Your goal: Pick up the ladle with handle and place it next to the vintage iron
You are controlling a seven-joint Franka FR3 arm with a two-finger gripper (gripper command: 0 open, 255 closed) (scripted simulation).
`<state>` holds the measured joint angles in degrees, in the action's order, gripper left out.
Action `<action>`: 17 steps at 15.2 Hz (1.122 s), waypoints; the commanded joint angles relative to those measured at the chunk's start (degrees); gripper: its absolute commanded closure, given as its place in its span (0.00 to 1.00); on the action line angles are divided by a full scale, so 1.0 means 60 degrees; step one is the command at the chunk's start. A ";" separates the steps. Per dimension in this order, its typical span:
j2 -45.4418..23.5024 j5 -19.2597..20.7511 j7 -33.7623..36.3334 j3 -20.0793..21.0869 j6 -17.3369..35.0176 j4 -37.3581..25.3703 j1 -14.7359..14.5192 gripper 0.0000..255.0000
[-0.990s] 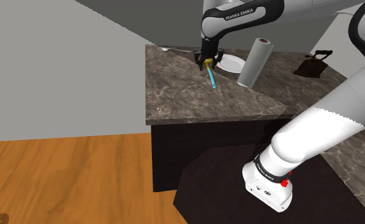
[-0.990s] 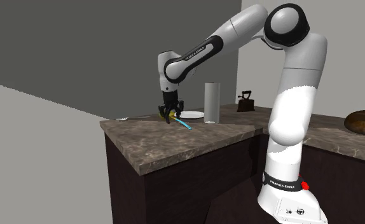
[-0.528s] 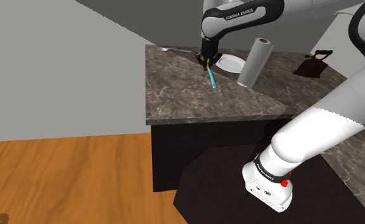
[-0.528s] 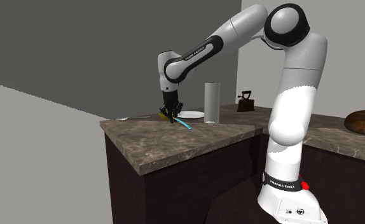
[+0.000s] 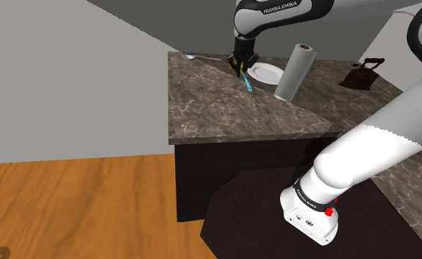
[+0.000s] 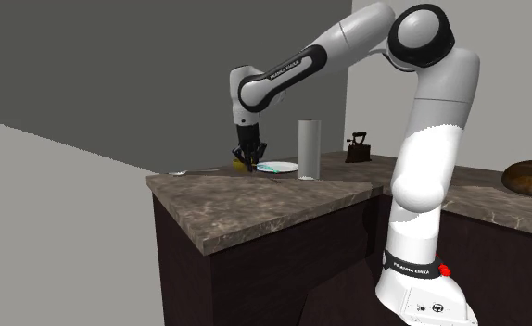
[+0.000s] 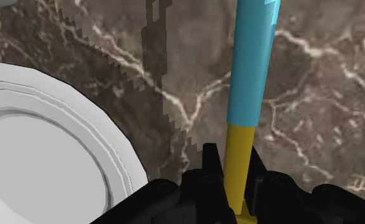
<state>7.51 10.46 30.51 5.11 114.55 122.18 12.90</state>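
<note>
Now the hand [image 5: 240, 68] is clamped on the ladle [image 5: 247, 82], its two black fingers pressing the yellow part of the handle from either side, as the wrist view shows [image 7: 235, 168]. Past the yellow part the ladle [image 7: 251, 70] turns blue and runs away from the hand over the brown marbled tabletop [image 7: 315, 95]. Its shadow falls on the stone a little apart from it, so it appears to hang clear of the surface. The bowl end is hidden by the hand.

In the shoulder view the ladle slants down from the hand just beside a white plate [image 5: 265, 72], which lies on the tabletop [image 5: 224, 110]. A grey roll [image 5: 293, 71] stands near the plate, on the shoulder view's right of it. The dark iron [image 5: 362, 75] sits further to that view's right, well apart from the ladle, with the roll between them.

In the second exterior view the hand [image 6: 247, 162] hangs over the far part of the tabletop [image 6: 255, 199], beside the plate [image 6: 278, 168] and the roll [image 6: 309, 148]. The iron [image 6: 358, 146] stands to the right of the roll, and a brown loaf [image 6: 531, 176] lies at that view's right edge.
</note>
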 commanded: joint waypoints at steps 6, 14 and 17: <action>0.0212 -0.0087 -0.0158 0.0009 -0.0896 -0.0693 -0.0017 1.00; 0.0302 -0.0147 -0.0326 0.0017 -0.1899 -0.1619 -0.0025 1.00; 0.0302 -0.0161 -0.0384 0.0021 -0.2278 -0.2003 -0.0027 1.00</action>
<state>9.38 9.52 28.36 5.24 101.75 111.08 12.73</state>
